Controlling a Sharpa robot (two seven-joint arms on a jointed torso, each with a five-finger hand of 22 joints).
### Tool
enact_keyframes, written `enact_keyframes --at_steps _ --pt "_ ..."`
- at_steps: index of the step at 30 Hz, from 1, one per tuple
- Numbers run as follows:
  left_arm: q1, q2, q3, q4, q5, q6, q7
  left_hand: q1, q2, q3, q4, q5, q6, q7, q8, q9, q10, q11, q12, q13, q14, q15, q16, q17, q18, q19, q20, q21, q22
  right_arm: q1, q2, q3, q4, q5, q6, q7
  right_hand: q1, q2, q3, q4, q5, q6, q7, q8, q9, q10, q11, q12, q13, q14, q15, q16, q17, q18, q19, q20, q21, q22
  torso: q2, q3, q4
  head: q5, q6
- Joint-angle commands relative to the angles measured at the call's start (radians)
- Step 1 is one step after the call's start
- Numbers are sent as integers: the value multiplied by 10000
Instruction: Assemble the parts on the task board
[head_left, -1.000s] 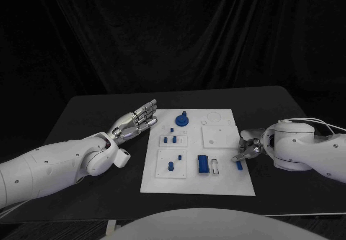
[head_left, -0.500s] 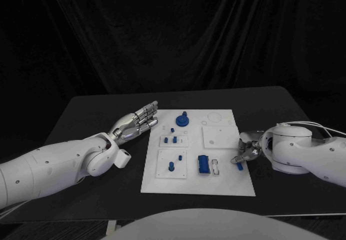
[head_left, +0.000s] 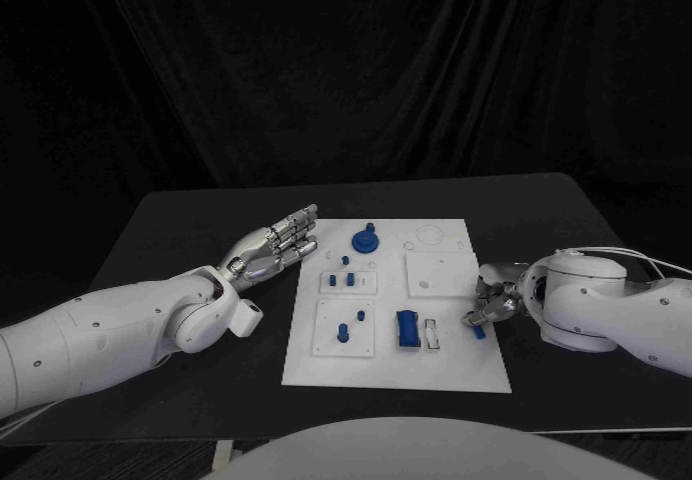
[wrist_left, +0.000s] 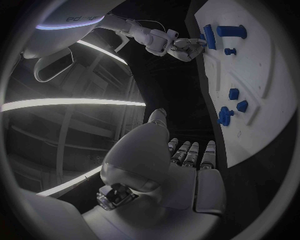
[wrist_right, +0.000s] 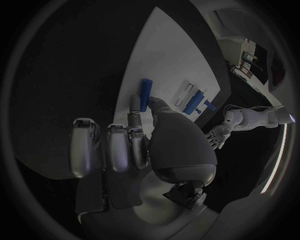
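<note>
Right hand (head_left: 495, 300) edged inward, pinching blue peg (head_left: 479, 330); left hand (head_left: 274, 245) unmoved, fingers together

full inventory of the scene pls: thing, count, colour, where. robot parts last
table: one, black, under everything.
task board: one, white, middle of the table.
gear-like part: one, blue, far end of the board.
small pegs: several, blue, on the board's left-side panels.
block part: one, blue, near end of the board, beside a white piece.
cylinder part: one, blue, at the board's right edge, at the right hand's fingertips; grip not clear.
left hand: one, silver, fingers extended, left of the board, holding nothing.
right hand: one, silver, at the board's right edge.
</note>
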Motion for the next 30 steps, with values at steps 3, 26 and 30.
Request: enact_keyframes --at_steps 3,26,30 --pt "-34 29 10 12 17 122 904 144 10 56 -15 73 -10 123 32 9 14 77 64 11 -4 73 -37 -9 166 7 93 -34 -14 -101 -47 -52 30 856 -682 -172 182 -88 952 -988 684 -156 10 -158 19 1061 -39 54 2634 522 -9 -171 -24 100 373 -21 -139 2065 2 2 4 9 2" --pt "-70 63 10 -25 17 190 833 228 -5 117 -63 194 21 264 36 14 31 151 105 20 -4 128 -37 -9 166 7 118 -34 -14 -105 -181 -51 525 3863 -1780 -61 -272 -213 1507 -1504 1481 -205 58 -65 264 1061 6 54 2634 496 31 -319 -290 126 352 25 -277 2036 1 2 2 -30 2" --pt "-73 70 10 -31 17 202 822 237 -7 124 -69 206 24 272 37 14 32 158 105 20 -4 135 -37 -9 165 7 122 -34 -14 -105 -165 -51 629 4288 -1961 -32 -323 -210 1519 -1512 1419 -217 55 -60 279 1061 1 54 2634 499 27 -314 -281 124 357 22 -271 2039 2 0 -3 -29 2"
